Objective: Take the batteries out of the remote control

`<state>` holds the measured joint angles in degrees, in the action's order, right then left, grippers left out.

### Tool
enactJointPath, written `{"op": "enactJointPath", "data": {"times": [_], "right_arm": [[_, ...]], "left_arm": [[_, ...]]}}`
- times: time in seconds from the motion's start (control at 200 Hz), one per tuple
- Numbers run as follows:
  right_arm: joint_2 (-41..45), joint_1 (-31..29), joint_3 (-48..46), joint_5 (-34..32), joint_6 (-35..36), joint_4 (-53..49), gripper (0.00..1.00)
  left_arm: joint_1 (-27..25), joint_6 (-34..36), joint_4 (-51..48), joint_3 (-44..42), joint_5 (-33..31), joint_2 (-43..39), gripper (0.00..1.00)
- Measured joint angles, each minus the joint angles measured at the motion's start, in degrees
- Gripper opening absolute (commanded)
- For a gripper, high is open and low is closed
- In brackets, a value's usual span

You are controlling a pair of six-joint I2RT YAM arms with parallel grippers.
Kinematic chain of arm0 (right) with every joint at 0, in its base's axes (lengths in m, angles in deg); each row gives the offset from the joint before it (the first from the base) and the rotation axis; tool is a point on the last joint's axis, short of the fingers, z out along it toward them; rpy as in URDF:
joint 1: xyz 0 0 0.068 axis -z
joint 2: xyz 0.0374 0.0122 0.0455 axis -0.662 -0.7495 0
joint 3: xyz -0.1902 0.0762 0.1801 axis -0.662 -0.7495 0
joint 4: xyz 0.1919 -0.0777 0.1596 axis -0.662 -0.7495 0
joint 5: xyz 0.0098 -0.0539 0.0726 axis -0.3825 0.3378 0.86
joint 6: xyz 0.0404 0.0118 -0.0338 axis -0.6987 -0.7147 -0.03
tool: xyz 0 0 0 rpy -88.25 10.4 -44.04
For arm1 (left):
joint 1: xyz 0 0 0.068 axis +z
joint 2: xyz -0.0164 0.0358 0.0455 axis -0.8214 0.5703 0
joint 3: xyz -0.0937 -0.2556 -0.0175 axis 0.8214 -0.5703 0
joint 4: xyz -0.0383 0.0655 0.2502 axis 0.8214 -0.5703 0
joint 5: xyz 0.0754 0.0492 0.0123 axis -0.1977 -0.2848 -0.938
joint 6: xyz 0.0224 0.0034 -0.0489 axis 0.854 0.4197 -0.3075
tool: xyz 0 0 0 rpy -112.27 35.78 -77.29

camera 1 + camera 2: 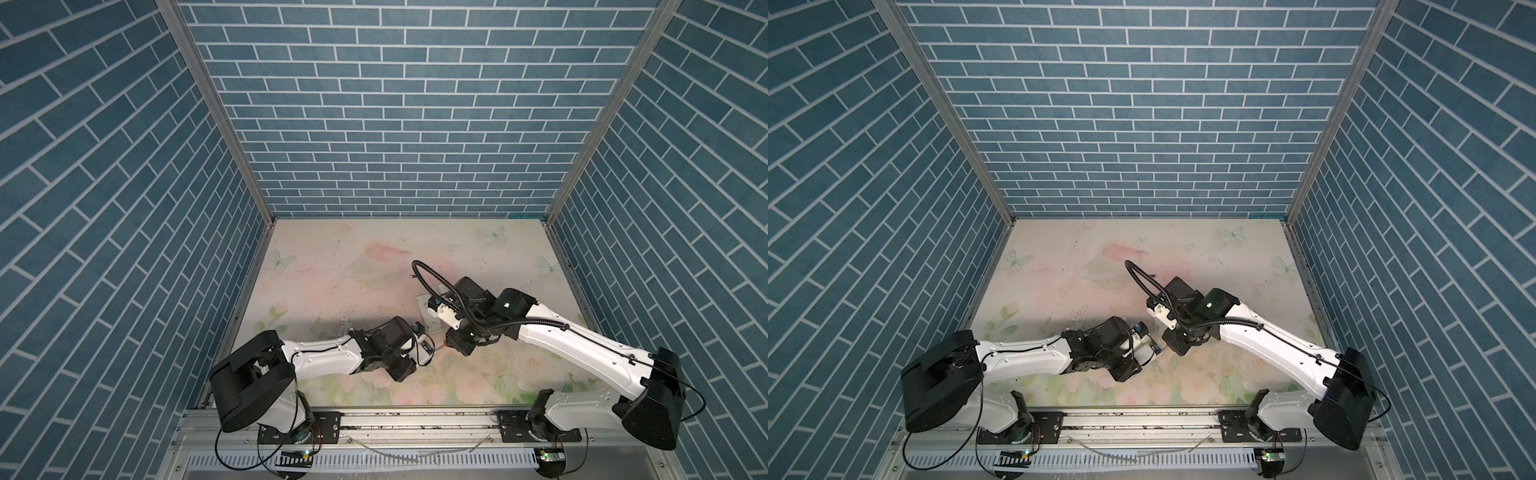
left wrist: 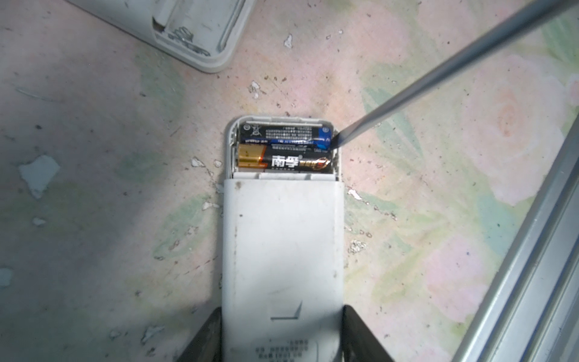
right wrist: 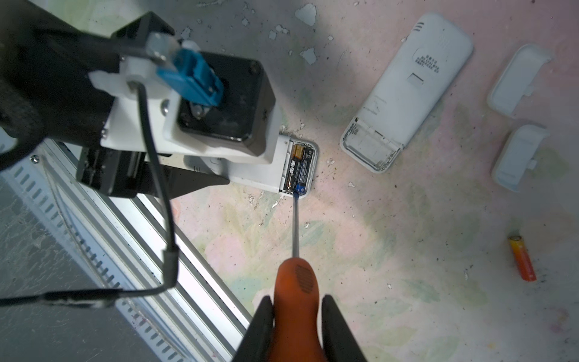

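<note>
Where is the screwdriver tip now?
In both wrist views the screwdriver tip is at the blue end of the black-blue battery, inside the remote that the left gripper holds.

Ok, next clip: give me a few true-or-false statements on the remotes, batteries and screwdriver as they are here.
1. The left fingers grip a white remote whose battery bay is open. True.
2. That bay is empty. False: two batteries lie in it side by side.
3. The right fingers hold an orange-handled screwdriver, its tip at the blue end of one battery. True.
4. The second remote, lying on the table, has its cover on. False: its bay is open, and two white covers lie beside it.
5. An orange battery lies loose on the table. True.
</note>
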<state>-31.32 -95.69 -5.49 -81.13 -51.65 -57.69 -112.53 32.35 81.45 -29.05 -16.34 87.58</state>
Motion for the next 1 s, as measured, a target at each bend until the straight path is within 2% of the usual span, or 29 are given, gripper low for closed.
{"op": "enactJointPath", "data": {"times": [0.66,1.0], "right_arm": [[7.6,-5.2,-8.8,-6.9,-7.9,9.9,0.00],[9.2,-6.5,-11.0,-8.9,-9.5,12.6,0.00]], "left_arm": [[0.0,-0.2,0.1,0.0,-1.3,0.0,0.42],[0.2,-0.3,0.0,0.0,-1.9,0.0,0.42]]}}
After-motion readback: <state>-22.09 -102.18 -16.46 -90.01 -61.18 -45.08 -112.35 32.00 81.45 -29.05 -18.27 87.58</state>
